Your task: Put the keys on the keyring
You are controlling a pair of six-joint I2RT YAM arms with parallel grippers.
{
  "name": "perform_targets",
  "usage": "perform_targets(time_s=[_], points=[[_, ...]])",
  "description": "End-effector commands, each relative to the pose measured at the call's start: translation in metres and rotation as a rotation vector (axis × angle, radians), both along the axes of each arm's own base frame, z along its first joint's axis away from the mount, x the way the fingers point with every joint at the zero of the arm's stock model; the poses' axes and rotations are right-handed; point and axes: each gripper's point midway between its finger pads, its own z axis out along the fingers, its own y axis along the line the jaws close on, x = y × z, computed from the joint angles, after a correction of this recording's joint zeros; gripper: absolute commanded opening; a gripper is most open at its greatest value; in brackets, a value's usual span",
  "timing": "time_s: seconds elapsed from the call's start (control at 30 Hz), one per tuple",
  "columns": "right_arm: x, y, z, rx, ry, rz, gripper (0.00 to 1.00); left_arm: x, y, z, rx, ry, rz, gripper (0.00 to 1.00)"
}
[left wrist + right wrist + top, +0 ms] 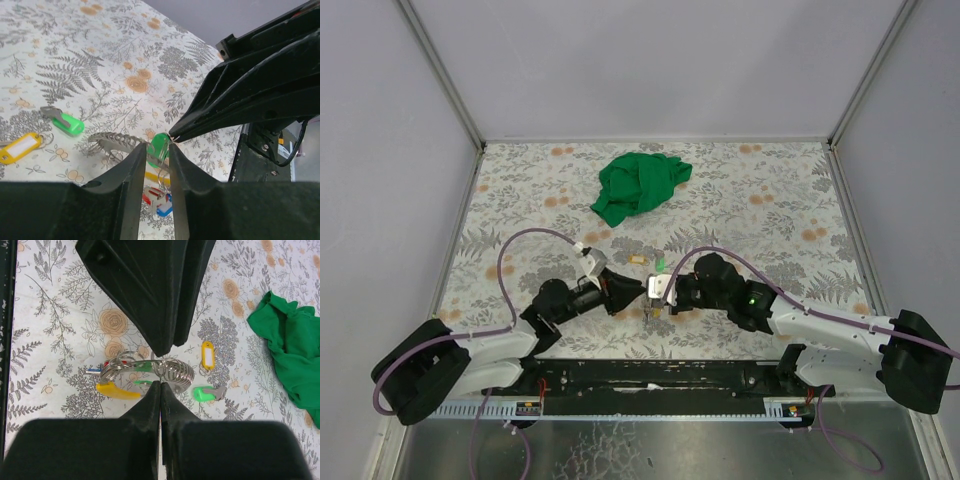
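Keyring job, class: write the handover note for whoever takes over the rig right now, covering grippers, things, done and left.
Left gripper: narrowly open at the keyring, a green tag showing between its fingers.
Right gripper: shut, tips against the keyring.
Done: several tagged keys bunched at the keyring, seemingly threaded.
Left: yellow-tagged key and green-tagged key lie loose on the table; thread both.

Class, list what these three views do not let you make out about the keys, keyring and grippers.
Right wrist view: whether the right gripper pinches the keyring wire; its own fingertips hide the contact.
Left wrist view: red and blue tags half hidden behind the left gripper, so the ring's keys cannot be counted.
Top view: keyring too small, under both gripper tips.
Right wrist view: green cloth cut off by the right edge.
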Motion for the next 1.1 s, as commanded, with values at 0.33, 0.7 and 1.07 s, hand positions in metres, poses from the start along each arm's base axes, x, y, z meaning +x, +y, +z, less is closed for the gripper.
perform_targets(time_s=[0.33, 0.7, 1.07], points=[[-0.003, 0.005, 0.020, -0.026, -0.075, 0.082, 0.00, -0.011, 0.000, 0.011, 0.130, -0.199, -0.139, 0.39], [-0.010, 0.007, 0.019, -0.020, -0.058, 0.117, 0.00, -0.008, -0.016, -0.002, 0.153, -0.132, -0.268, 0.39], [-0.012, 0.009, 0.017, -0.020, -0.051, 0.129, 0.00, -0.011, -0.020, -0.016, 0.191, -0.099, -0.354, 0.33]])
